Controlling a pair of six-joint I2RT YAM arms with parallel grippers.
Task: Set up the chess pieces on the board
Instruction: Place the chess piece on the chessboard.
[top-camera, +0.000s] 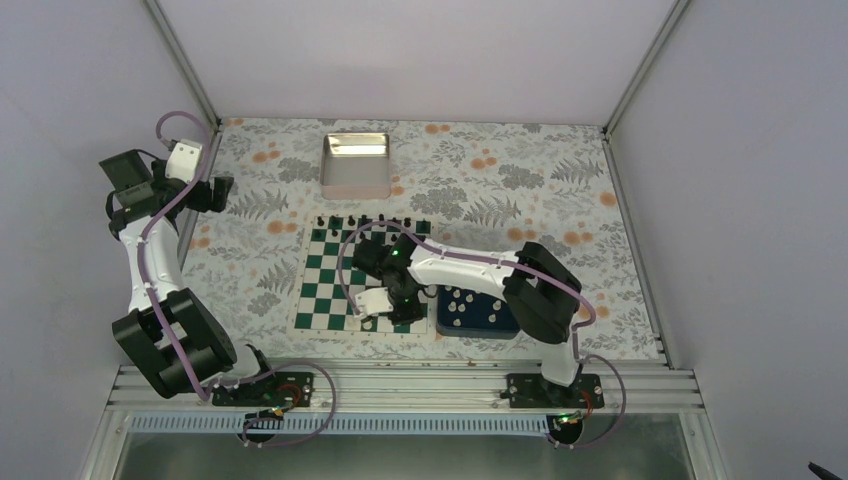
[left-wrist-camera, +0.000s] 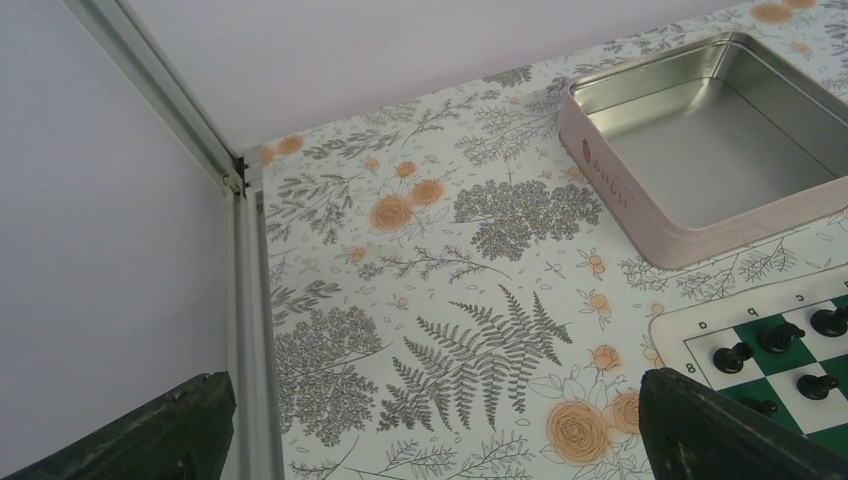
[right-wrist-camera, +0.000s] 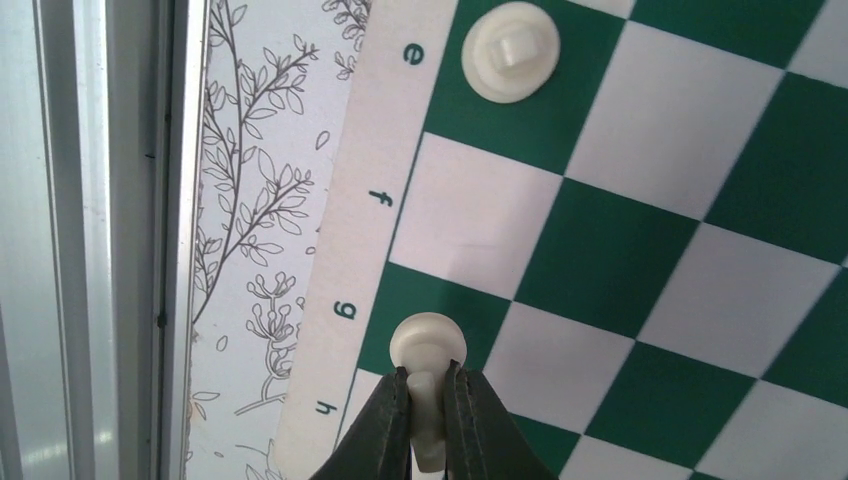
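Showing two arms, one board (top-camera: 325, 290), one tin and one tray on a flower-patterned table (top-camera: 560, 200).

We see the right gripper (right-wrist-camera: 428, 390) over the near edge of the board, right of its middle. Its two fingers (right-wrist-camera: 385, 425) are pressed onto the stem of one white chess piece (right-wrist-camera: 428, 340). This piece sits above the green square of file g, in the row nearest that edge. We cannot tell whether it touches the surface.

A second white piece (right-wrist-camera: 517, 52) stands upright on the green square of file e in the same row, two squares away from the first. In the right wrist view we thus count two white pieces over the board.

More pale pieces lie in the dark blue tray (top-camera: 480, 332), just right of the board's near right corner. They are too small for us to count.

The black pieces (top-camera: 365, 221) stand along the far edge of the board. In the left wrist view we count at least four of them at its far left corner.

The left gripper (left-wrist-camera: 432, 400) hangs high at the left of the table, well apart from the board. Its two fingers (left-wrist-camera: 720, 430) are spread wide, with only patterned table between them.

The metal tin (left-wrist-camera: 700, 130) stands beyond the far edge of the board, open side up.
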